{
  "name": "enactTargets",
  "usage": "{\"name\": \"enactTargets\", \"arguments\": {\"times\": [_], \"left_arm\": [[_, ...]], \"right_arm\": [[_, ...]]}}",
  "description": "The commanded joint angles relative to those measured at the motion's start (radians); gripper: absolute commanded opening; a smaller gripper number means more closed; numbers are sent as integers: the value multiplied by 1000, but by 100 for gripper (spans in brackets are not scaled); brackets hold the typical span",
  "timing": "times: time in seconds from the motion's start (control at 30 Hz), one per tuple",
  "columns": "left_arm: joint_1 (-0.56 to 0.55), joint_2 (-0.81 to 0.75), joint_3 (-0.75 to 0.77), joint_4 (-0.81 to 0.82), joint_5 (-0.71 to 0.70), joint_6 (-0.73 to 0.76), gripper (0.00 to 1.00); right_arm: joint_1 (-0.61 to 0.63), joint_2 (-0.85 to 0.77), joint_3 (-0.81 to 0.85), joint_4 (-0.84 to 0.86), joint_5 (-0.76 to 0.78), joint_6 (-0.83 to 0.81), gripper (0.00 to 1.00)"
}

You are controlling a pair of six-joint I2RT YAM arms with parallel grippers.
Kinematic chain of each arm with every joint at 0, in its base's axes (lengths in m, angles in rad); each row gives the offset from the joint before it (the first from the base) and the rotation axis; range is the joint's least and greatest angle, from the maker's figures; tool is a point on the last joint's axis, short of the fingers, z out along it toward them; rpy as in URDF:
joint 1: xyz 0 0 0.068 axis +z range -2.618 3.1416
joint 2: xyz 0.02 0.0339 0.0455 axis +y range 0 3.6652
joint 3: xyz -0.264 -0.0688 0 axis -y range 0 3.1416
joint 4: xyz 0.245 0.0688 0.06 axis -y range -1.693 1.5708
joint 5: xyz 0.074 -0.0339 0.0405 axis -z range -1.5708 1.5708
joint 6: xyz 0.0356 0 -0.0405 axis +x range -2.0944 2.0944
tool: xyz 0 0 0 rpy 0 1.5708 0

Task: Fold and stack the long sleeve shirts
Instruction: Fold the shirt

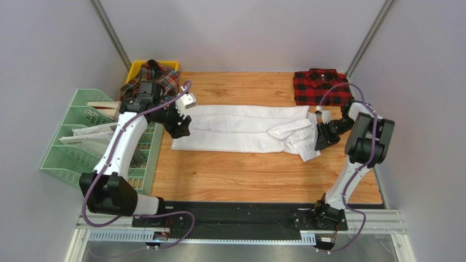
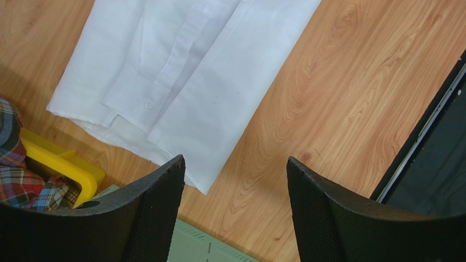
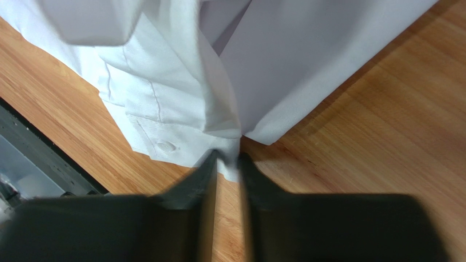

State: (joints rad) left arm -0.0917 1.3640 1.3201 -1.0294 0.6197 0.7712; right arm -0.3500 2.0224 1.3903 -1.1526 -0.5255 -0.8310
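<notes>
On the light wooden desk [image 1: 246, 180], in the top view, the large plain white button-up cloth shirt [image 1: 246, 128] lay stretched crosswise between the two arms. Its sleeves were folded in over the body, apparently so that each arm could work one end. The left end effector [image 1: 179, 129] hung over the shirt's left end, and the right end effector [image 1: 321, 141] sat at its right end. The red-and-black checked cloth shirt [image 1: 320, 86] lay folded flat at the far right corner, well apart, probably as the base of the stack. The darker tartan cloth shirt [image 1: 153, 76] was bunched in the yellow plastic bin [image 1: 135, 67] at the far left, beside the pale green plastic file rack [image 1: 71, 147]; it looked unfolded, waiting its turn.

In the left wrist view, the left end effector's black fingers [image 2: 147, 218] stood wide apart and held nothing. They hovered above bare wood near the hem corner of the white shirt, seemingly lined up to come down on that edge.

In the right wrist view, the right end effector's fingers [image 3: 199, 185] were drawn almost together, with a thin corner of the white cloth pinched between their tips. That corner lay near a buttoned cuff. The grip looked meant to straighten the sleeve's cuff at this end.
</notes>
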Motion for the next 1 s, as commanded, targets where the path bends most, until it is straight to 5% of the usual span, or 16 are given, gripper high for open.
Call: {"name": "enactTargets", "arguments": {"times": [0.0,0.17,0.37,0.4,0.6,0.77,0.97], "left_arm": [[-3,-11,4,0,17,13,74],[-3,-26,5,-1,14,10,75],[-5,-42,44,15,70,2,78],[-8,-49,50,29,89,2,99],[-155,-147,-5,300,9,-70,99],[-301,-142,-39,514,52,-167,99],[-563,41,60,643,-118,-208,99]], "right_arm": [[2,15,6,-18,-22,-13,0],[-27,-65,38,-117,-71,-52,0],[-29,-208,96,-326,-304,-45,0],[-26,-215,101,-334,-368,-28,0],[28,-251,95,-320,-638,157,0],[101,-329,32,10,-772,530,0],[199,-456,-105,454,-725,1001,0]]}}
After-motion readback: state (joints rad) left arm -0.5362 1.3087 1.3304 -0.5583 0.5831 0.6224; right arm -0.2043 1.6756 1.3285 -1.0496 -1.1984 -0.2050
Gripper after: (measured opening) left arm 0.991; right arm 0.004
